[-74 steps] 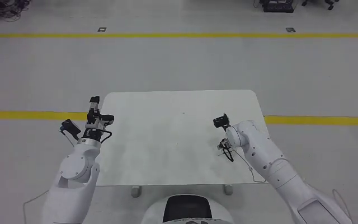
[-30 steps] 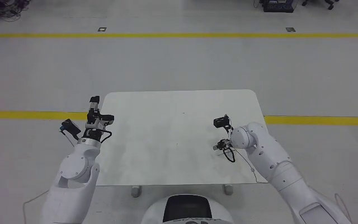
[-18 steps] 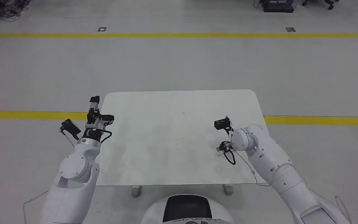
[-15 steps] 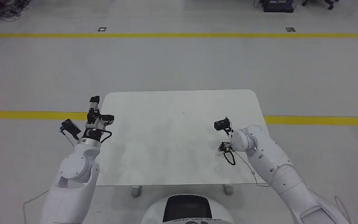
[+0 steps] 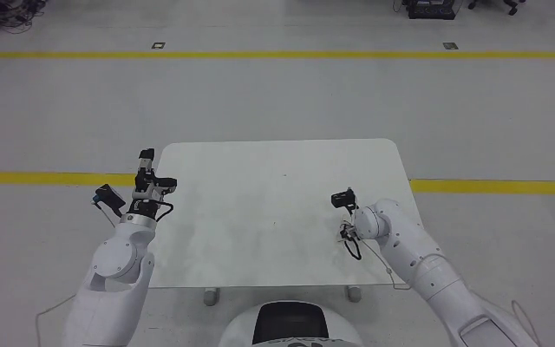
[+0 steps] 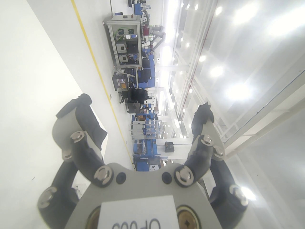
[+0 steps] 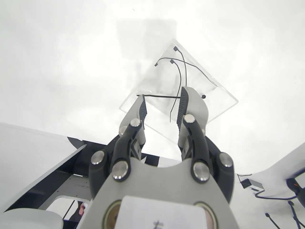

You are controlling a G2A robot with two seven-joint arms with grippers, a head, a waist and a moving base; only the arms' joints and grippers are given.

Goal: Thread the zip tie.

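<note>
Several black zip ties lie crossed on a clear square tray (image 7: 224, 101) on the white table (image 5: 277, 182). One straight zip tie (image 7: 157, 96) runs across the gap between my right gripper's fingers, and a curved zip tie (image 7: 180, 77) bends toward one finger. My right gripper (image 7: 163, 103) hangs open just above the tray, fingers pointing down at the ties, holding nothing. In the top view my right arm (image 5: 386, 225) is over the table's right side. My left gripper (image 5: 149, 176) stands at the table's left edge, open and empty, with fingers (image 6: 81, 110) spread wide.
Bare tabletop stretches between the two arms. A yellow floor line (image 5: 486, 186) passes behind the table. The table's near edge (image 5: 260, 286) lies close to both arms.
My right arm has shifted slightly toward the table's near side and lowered over the tray. The left arm has not moved.
</note>
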